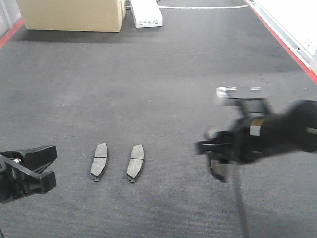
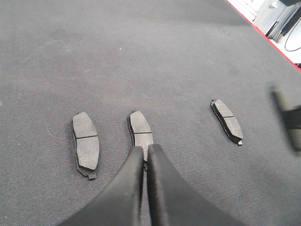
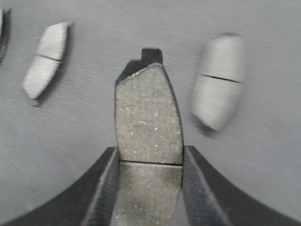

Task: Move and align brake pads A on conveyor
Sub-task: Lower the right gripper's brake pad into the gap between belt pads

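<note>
Two brake pads A [image 1: 99, 162] [image 1: 135, 162] lie side by side on the dark grey conveyor [image 1: 173, 74]. The left wrist view shows these two [image 2: 85, 143] [image 2: 141, 132] and a third pad [image 2: 226, 121] lying further right. My left gripper [image 2: 146, 151] is shut and empty, its tips just in front of the middle pad; it sits at the lower left in the front view [image 1: 42, 167]. My right gripper [image 3: 149, 157] is shut on a fourth pad [image 3: 148, 113], held by its long edges above the belt. It appears blurred in the front view [image 1: 213, 148].
A cardboard box [image 1: 74, 15] and a white box [image 1: 146, 15] stand at the conveyor's far end. Red strips run along the left edge [image 1: 10, 32] and right edge [image 1: 285, 42]. The right wrist view shows three pads lying below [image 3: 44, 61] [image 3: 218, 82], one cut off at the left edge.
</note>
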Controlling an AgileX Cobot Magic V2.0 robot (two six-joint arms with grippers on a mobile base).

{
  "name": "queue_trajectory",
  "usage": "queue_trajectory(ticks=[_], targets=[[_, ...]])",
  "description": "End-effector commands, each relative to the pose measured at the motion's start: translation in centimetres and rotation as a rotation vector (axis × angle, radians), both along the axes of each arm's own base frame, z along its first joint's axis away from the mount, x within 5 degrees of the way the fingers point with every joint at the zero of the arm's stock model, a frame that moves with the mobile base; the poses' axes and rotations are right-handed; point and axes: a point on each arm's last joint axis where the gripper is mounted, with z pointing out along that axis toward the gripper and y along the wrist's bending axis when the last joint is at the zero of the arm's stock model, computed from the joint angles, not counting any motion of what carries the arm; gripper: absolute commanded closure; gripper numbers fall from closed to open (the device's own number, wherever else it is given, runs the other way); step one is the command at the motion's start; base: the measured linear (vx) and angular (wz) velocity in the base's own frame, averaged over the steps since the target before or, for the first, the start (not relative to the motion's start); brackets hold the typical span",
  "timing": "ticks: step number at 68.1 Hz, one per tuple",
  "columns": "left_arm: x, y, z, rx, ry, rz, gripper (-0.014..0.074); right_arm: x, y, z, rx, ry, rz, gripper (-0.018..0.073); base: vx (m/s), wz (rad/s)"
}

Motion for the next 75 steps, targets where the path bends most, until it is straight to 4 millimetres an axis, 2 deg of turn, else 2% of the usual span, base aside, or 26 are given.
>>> queue_trajectory(ticks=[1, 14, 23, 37, 50, 75], targets=[[0.2, -0.3, 1.4, -0.042, -0.071, -0.022, 0.0603, 2.2, 1.9, 0.8, 0.058, -0.07, 0.001, 0.0534, 0.0, 0.0], [0.2, -0.3, 1.4, -0.042, -0.071, -0.022, 0.0603, 5.9, 4.1, -1.8, 0.087, 0.005, -0.025, 0.0529, 0.0, 0.0], [0.2, -0.3, 1.4, -0.042, -0.071, -0.022, 0.0603, 7.1, 4.8, -3.5, 0.075, 0.044, -0.03, 0.0525, 0.0, 0.0], [0.2, -0.3, 1.4, -0.042, -0.071, -0.022, 0.0603, 7.9, 5.2, -5.6, 0.078, 0.067, -0.044, 0.0515, 0.0, 0.0], [0.2, -0.3, 1.4, -0.042, -0.071, -0.022, 0.0603, 8.4, 5.4, -6.2, 0.087, 0.045, -0.049, 0.0493, 0.0, 0.0], [0.2, -0.3, 1.4, -0.042, -0.071, -0.022, 0.0603, 8.5, 5.4, -6.3, 0.089, 0.035, -0.049, 0.0286, 0.0, 0.0]])
